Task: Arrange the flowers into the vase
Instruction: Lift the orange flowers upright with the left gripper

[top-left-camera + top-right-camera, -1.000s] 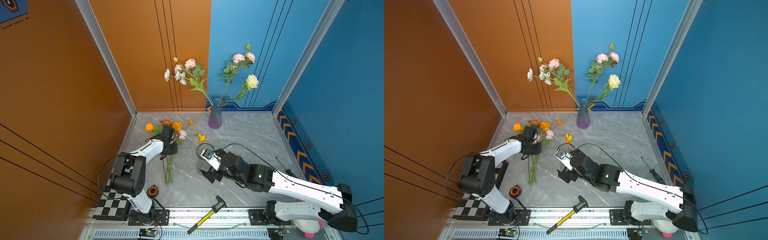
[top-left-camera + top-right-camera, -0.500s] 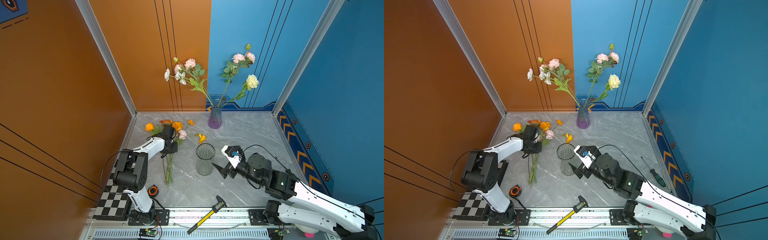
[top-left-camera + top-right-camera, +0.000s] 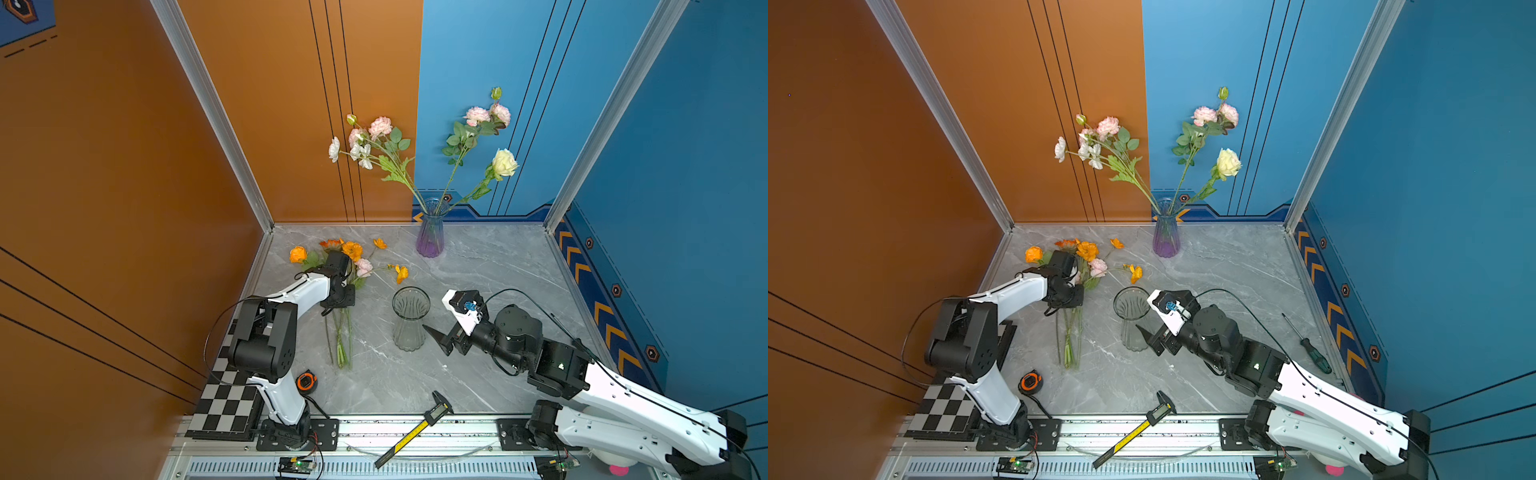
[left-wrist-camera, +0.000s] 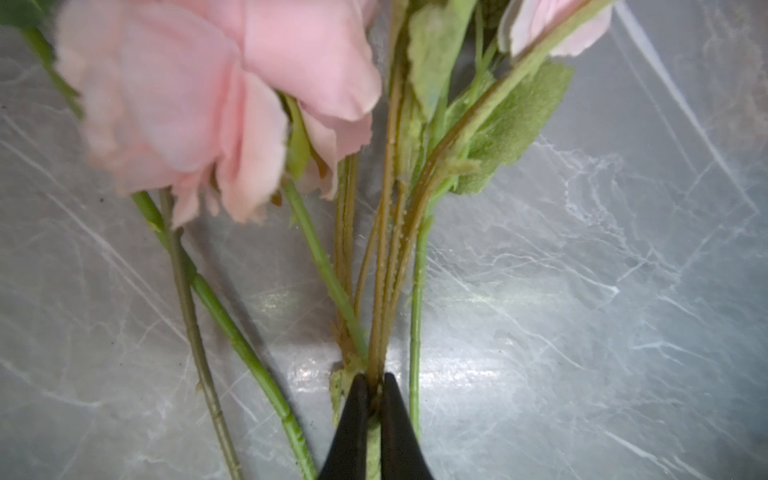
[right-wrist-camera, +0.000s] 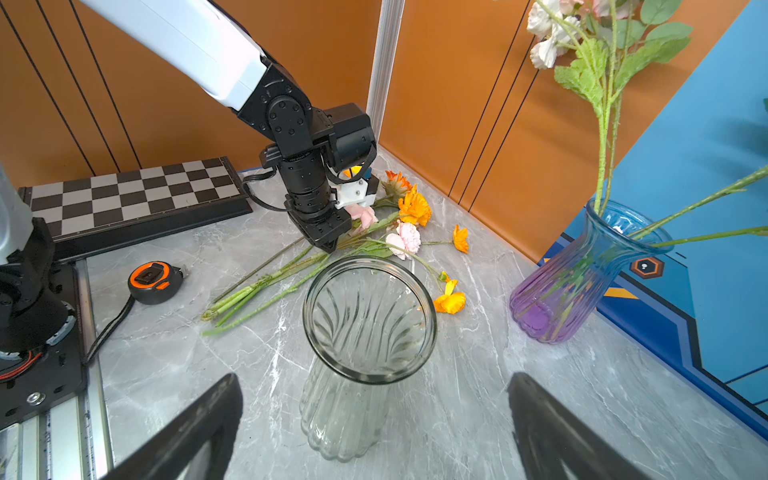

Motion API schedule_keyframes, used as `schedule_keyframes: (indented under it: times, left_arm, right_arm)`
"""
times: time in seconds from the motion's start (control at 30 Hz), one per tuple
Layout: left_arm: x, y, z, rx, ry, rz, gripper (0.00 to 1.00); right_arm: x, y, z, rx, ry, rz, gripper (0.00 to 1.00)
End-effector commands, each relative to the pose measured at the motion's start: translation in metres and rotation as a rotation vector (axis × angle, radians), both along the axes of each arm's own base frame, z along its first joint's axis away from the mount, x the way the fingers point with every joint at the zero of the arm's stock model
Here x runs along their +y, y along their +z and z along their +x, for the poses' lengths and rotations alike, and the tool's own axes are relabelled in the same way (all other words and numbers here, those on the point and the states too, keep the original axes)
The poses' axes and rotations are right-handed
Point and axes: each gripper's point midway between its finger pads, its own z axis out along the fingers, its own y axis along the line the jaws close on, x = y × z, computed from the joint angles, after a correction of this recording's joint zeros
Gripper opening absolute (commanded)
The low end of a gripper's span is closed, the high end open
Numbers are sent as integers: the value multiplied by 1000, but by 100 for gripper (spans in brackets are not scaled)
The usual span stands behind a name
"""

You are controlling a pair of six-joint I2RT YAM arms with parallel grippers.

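A bunch of flowers (image 3: pixel 342 332) with orange and pale pink blooms lies on the grey marble table at the left, stems toward the front. My left gripper (image 4: pixel 374 384) points down onto it and is shut on a few stems just below the blooms; it also shows in both top views (image 3: pixel 343 302) (image 3: pixel 1069 305). An empty clear ribbed glass vase (image 3: pixel 410 320) (image 5: pixel 365 332) stands upright mid-table. My right gripper (image 3: pixel 436 338) (image 5: pixel 372 377) hovers just right of the vase, open wide, not touching it.
A blue-purple vase (image 3: pixel 430 237) holding tall pink, white and cream flowers (image 3: pixel 376 141) stands by the back wall. An orange tape measure (image 3: pixel 306 381), a caliper (image 3: pixel 415 430) and a chessboard (image 3: pixel 224 409) lie along the front edge, and a screwdriver (image 3: pixel 1308 345) at the right.
My right gripper has pulled back to the right from the clear vase, which stands free. My left gripper has closed on the flower stems.
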Motion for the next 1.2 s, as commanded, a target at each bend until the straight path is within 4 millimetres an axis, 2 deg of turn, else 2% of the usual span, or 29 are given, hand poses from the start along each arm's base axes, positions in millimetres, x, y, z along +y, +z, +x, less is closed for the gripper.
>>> schedule_keyframes:
  times: [0.0,0.27,0.37,0.53,0.7,0.97,1.17]
  left_arm:
    - [1,20,-1,-24,-29,-10,2]
    - [2,81,-17,-141,-58,-46,0]
    - [2,106,-24,-200,-45,-76,0]
    - [4,151,-39,-317,-6,-127,0]
    - [4,208,-54,-462,26,-191,0]
    - [14,300,-75,-715,155,-278,0]
    - [5,366,-89,-919,197,-337,0]
  right_arm:
    - [1,-1,2,-10,5,15,100]
    - [-12,-16,21,4,-64,74,100]
    - [-20,-16,27,-1,-99,117,100]
    - [-27,-9,26,-17,-114,136,100]
    - [-28,-5,24,-23,-105,151,100]
    - [-23,-8,24,0,-83,148,100]
    - [-24,-8,24,-3,-85,143,100]
